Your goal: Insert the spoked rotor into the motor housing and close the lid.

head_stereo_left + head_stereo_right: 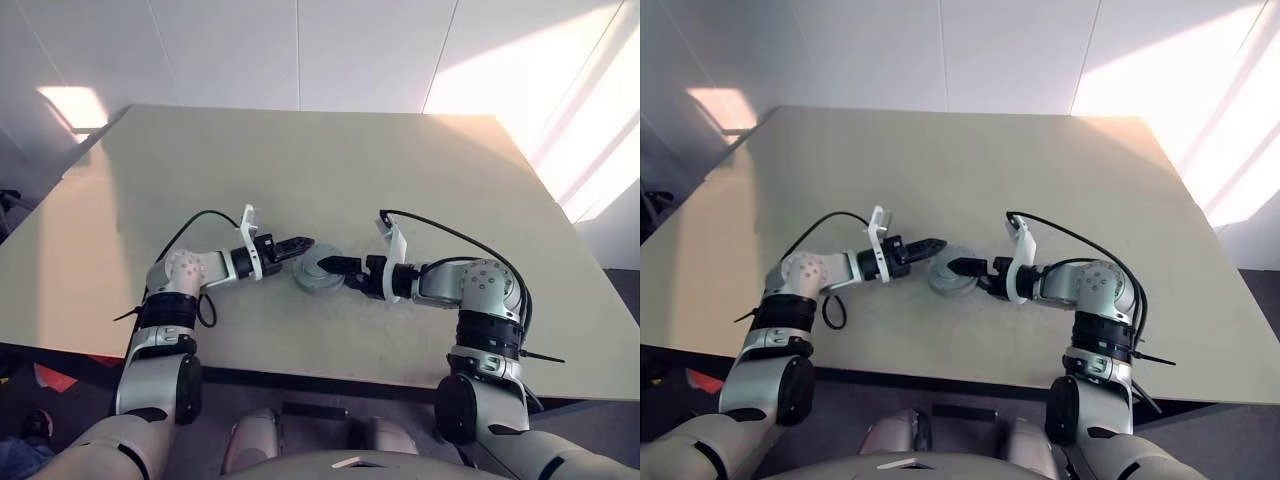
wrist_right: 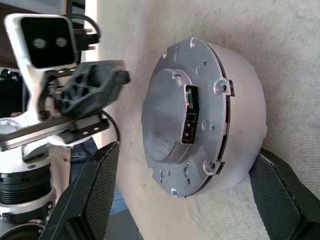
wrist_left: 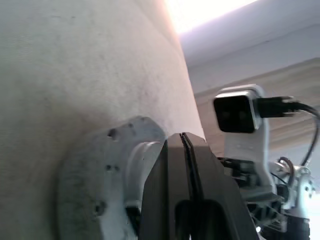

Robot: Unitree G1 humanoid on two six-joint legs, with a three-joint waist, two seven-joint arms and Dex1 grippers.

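Note:
The motor housing (image 1: 316,274), a squat pale grey round casing, stands in the middle of the table (image 1: 330,170). The lid (image 2: 175,120), a grey metal disc with small holes and a dark slot near its middle, lies flat on top of it. The spoked rotor is hidden. My right gripper (image 2: 187,150) is open, one finger on each side of the housing, holding nothing. My left gripper (image 1: 305,243) is shut and empty, hovering level just above the housing's left edge; its closed fingertips (image 3: 184,142) show against the casing (image 3: 95,190).
Both wrist cameras on white brackets (image 1: 392,238) hang close over the housing, and the two hands nearly meet there. Black cables (image 1: 450,235) loop from each wrist. The table's front edge (image 1: 300,372) lies near my arms.

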